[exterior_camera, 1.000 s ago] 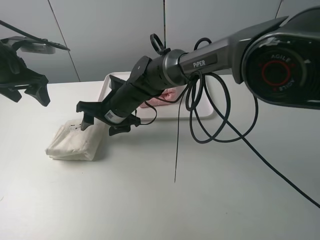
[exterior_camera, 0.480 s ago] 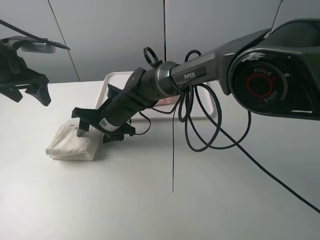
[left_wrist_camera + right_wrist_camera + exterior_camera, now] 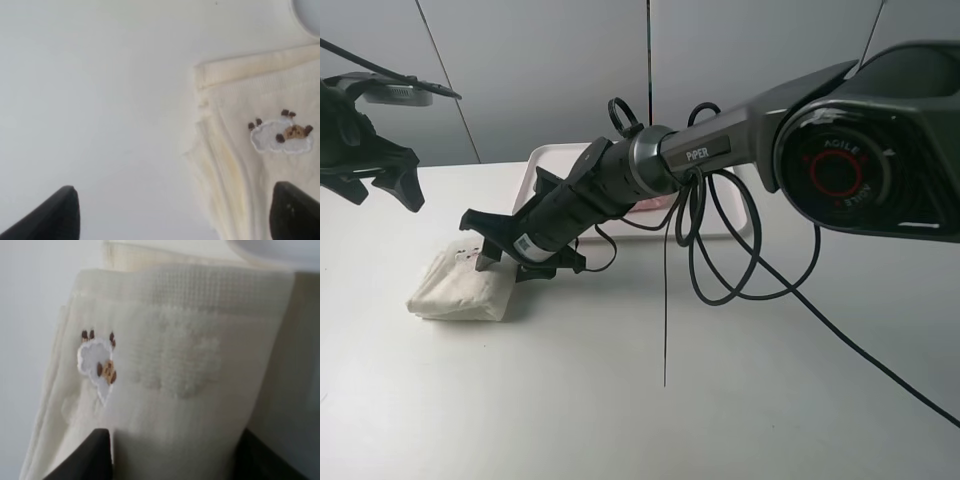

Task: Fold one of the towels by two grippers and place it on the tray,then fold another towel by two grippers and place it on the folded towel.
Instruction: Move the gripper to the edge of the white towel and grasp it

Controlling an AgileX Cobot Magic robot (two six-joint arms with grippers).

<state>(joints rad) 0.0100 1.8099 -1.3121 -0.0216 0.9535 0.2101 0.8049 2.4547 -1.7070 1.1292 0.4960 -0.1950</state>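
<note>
R gripper has dropped onto folded cream towel, jaws straddling, grip unconfirmed; L gripper open, idle far-left. Tray transfer next.

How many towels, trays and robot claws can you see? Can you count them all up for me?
Towels: 2, the cream towel and the pink towel
Trays: 1, the white tray
Robot claws: 2, the left gripper and the right gripper
Total: 5
</note>
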